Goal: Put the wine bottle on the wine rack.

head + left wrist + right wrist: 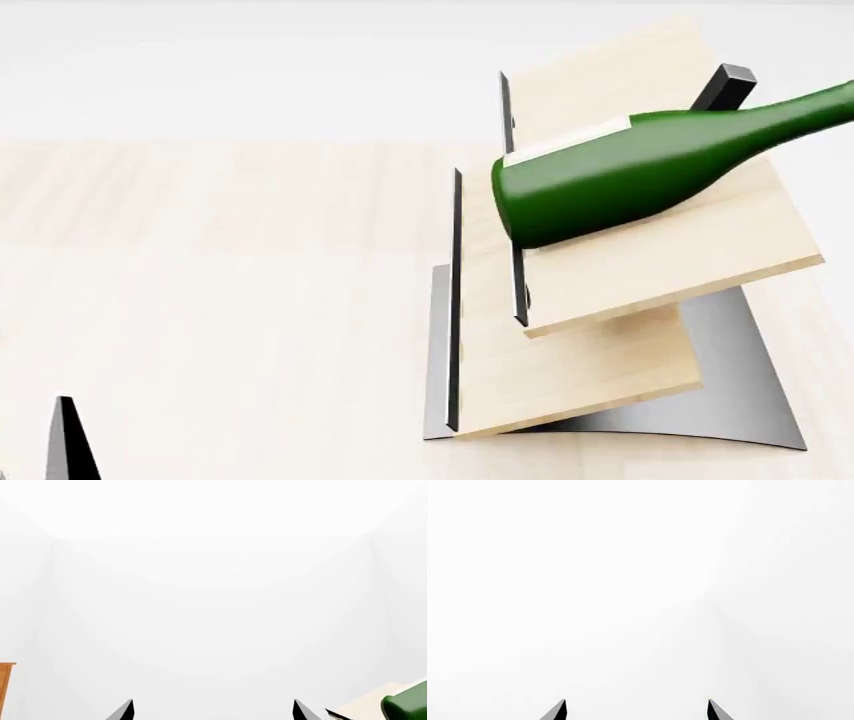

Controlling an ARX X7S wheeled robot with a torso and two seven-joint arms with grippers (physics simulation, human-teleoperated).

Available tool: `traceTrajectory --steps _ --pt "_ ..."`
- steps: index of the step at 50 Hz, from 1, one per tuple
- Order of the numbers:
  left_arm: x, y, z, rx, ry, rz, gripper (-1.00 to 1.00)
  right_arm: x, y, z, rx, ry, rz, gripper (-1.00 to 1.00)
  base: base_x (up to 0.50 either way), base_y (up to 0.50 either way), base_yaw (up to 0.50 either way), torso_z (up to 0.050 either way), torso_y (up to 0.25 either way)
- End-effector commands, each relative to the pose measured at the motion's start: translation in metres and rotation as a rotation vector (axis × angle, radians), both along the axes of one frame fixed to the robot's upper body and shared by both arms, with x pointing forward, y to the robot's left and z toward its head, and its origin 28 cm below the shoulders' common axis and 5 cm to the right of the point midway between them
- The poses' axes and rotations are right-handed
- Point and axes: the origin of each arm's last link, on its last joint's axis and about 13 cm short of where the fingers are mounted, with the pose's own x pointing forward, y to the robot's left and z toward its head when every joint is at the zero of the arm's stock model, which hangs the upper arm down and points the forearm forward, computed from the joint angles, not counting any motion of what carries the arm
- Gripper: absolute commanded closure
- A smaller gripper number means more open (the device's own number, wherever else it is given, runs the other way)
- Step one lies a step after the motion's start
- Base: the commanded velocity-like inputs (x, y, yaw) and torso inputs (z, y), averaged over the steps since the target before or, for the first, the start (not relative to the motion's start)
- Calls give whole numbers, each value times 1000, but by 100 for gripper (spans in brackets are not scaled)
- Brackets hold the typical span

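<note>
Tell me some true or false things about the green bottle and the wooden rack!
1. The wine bottle is lying on its side on the wine rack. True.
2. The left end effector is squeezing the bottle. False: it is open and holds nothing.
3. The rack has two wooden boards. True.
4. The bottle stands upright on the table. False: it rests tilted across the upper board.
5. The right end effector is open and empty. True.
</note>
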Motion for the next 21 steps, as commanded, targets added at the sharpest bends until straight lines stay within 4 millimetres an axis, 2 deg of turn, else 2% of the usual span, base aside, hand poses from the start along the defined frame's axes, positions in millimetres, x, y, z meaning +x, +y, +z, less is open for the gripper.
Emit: traceTrajectory --steps 1,6,10,21 --pt "0 0 0 1 -1 1 -100 -47 2 28 -89 -134 21 -100 0 0 0 0 0" --pt "0 0 0 2 -1 -1 -100 -70 4 37 -101 -181 29 -100 0 0 0 0 0" --pt "0 -1 0 2 -2 0 -100 -81 6 42 -118 -220 24 -100 0 0 0 0 0" --pt "0 -1 -1 3 -1 0 -100 -78 6 41 -84 -299 97 -100 0 0 0 0 0"
